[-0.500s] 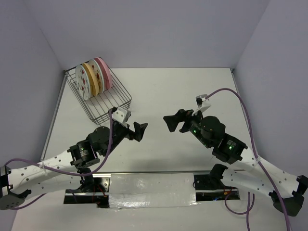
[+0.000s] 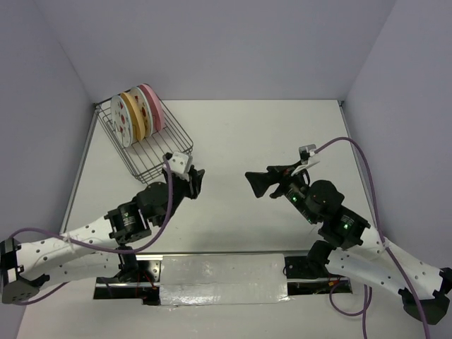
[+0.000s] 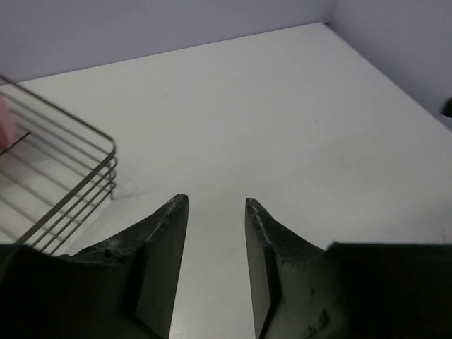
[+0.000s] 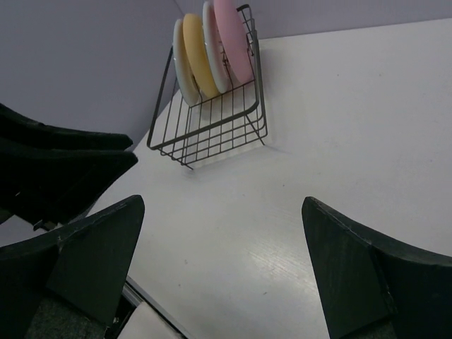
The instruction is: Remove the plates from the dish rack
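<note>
The dish rack point(image 2: 152, 145) of dark wire stands at the table's far left corner. Four plates stand upright in it: two white ones with marks point(image 2: 121, 121), a yellow-orange one point(image 2: 134, 113) and a pink one point(image 2: 150, 106). My left gripper point(image 2: 194, 180) hovers just off the rack's near right corner, jaws partly open and empty; its wrist view shows that rack corner point(image 3: 67, 187) left of the gripper point(image 3: 215, 205). My right gripper point(image 2: 256, 183) is at mid table, wide open and empty. Past the right gripper point(image 4: 222, 205), its wrist view shows the rack point(image 4: 212, 127) and the pink plate point(image 4: 233, 42).
Purple-grey walls close the table in on the left, back and right. A shiny taped strip point(image 2: 219, 277) runs along the near edge between the arm bases. Purple cables point(image 2: 353, 152) loop off both arms.
My left gripper has turned from pointing right toward the rack's corner and narrowed its jaws. The right arm has shifted slightly toward the near side, still wide open.
</note>
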Available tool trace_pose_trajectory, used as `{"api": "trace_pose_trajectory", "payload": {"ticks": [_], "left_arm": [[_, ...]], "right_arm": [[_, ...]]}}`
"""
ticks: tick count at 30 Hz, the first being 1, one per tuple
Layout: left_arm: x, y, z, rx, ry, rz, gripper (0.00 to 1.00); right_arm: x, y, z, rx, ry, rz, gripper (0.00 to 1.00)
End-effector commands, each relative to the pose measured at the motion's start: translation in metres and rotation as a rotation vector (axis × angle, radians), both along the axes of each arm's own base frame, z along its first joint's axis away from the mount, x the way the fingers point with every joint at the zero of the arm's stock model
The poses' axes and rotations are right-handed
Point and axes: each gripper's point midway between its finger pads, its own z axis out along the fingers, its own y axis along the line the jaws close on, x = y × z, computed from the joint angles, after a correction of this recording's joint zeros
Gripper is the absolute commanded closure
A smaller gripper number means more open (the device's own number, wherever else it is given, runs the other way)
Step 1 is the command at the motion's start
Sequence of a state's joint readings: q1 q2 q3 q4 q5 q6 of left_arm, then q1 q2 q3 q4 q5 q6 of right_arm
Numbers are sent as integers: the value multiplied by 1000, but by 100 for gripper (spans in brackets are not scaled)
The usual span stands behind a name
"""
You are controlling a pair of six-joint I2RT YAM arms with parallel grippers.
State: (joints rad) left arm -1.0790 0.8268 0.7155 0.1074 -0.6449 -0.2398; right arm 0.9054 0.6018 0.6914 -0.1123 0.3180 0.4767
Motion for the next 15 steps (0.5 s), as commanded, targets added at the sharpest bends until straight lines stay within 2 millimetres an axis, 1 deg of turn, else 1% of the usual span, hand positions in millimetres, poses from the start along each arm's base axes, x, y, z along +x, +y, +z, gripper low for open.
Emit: {"api": "trace_pose_trajectory", "payload": {"ticks": [1,2,3,4,5,6,7,8,9,10,11,12,13,14,15], "left_arm": [[25,32,42,-59,-28,267,52],[33,35,37,-42,-3,337,57],[39,55,30,10,17,452,53],[51,69,41,-50,27,539,54],[61,73,35,-48,45,587,62],[69,74,33,-63,59,592,69],[85,90,38,-104,59,651,74],[97,90,32,-99,72,669,77],[108,96,30,-100,81,694,75],[126,108,37,-121,86,716,73],[143,105,23,-82,119,721,70],[156,105,34,-96,120,719,67],[169,113,24,-63,162,723,66],[186,109,5,-20,212,720,63],[198,107,14,-32,211,698,62]], "right_arm": [[1,4,11,36,-50,14,0],[2,6,9,28,-42,15,0],[2,7,7,20,-34,15,0],[4,9,2,5,-9,14,0],[5,10,-1,-3,0,12,0],[7,11,-3,-11,5,8,0],[9,11,-8,-25,17,-1,0],[11,11,-9,-29,23,-9,0],[12,12,-11,-36,28,-12,0],[14,11,-13,-50,38,-26,0],[14,10,-14,-53,45,-32,0],[15,9,-12,-53,46,-40,0],[15,6,-13,-59,54,-51,0],[14,5,-12,-59,54,-53,0],[12,2,-8,-50,50,-53,0]]}}
